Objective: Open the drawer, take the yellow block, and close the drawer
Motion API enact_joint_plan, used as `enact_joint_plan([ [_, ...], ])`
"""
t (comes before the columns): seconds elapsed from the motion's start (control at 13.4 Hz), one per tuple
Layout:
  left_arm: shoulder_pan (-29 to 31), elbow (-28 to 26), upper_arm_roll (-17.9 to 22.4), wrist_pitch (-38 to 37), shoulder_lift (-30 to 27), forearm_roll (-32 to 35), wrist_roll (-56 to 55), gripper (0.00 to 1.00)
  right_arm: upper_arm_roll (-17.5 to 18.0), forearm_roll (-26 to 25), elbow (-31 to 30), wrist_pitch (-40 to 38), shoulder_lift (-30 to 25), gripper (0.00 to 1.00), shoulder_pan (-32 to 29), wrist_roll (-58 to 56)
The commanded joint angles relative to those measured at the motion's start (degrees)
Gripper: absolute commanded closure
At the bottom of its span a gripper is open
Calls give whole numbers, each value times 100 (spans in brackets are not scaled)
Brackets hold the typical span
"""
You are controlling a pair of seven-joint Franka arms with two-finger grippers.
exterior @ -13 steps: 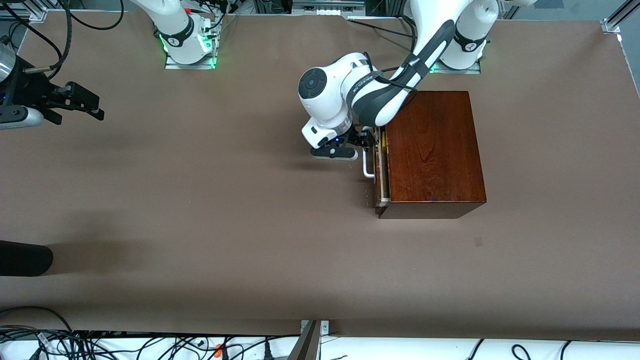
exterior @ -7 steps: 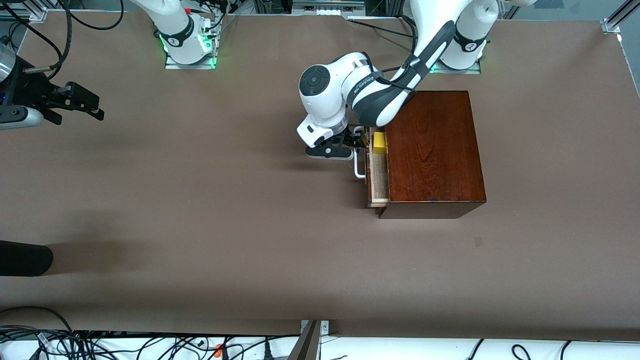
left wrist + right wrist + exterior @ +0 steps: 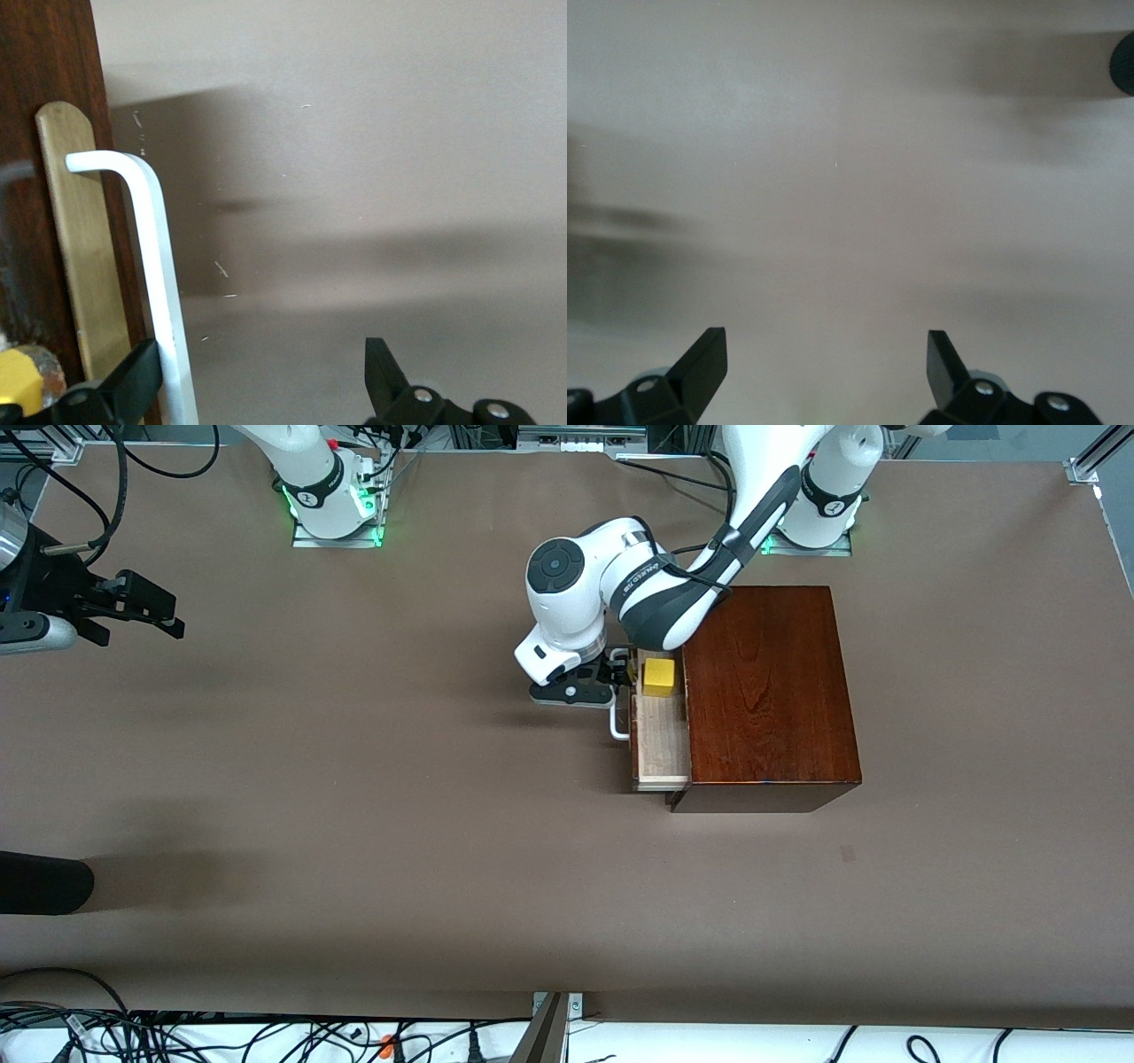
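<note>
The dark reddish-brown wooden box (image 3: 766, 691) stands toward the left arm's end of the table. Its drawer (image 3: 663, 748) is pulled partway out and shows a pale wood floor. The yellow block (image 3: 659, 677) lies in the drawer at the end nearer the robots' bases; a corner of the yellow block (image 3: 18, 390) shows in the left wrist view. My left gripper (image 3: 613, 677) is open at the white handle (image 3: 161, 266), with one finger (image 3: 137, 381) hooked between the handle and the drawer front (image 3: 53, 80) and the other finger (image 3: 381, 372) well clear. My right gripper (image 3: 173, 618) waits open over bare table, nothing between its fingertips (image 3: 824, 363).
A black rounded object (image 3: 44, 881) lies at the table edge at the right arm's end. Cables (image 3: 177, 1036) run along the table's edge nearest the front camera. Brown table surface (image 3: 399, 779) stretches between the box and the right gripper.
The drawer has slid out of the box toward the right arm's end, uncovering the yellow block. My left gripper moved with the handle. The right arm has not moved.
</note>
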Motion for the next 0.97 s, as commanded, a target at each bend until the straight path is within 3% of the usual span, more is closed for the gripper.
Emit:
enact_joint_plan([
  [0.0,-135,375,-41,260,301,-238,14,0,15,8,100,-14,32,0,-23,10],
  [0.52,-222,621,-41,146,222,-221,31,0,15,8,100,-13,32,0,-23,10],
  [0.9,-144,1111,-32,-1292,-234,-221,119,0,15,8,100,-14,32,0,-23,10],
])
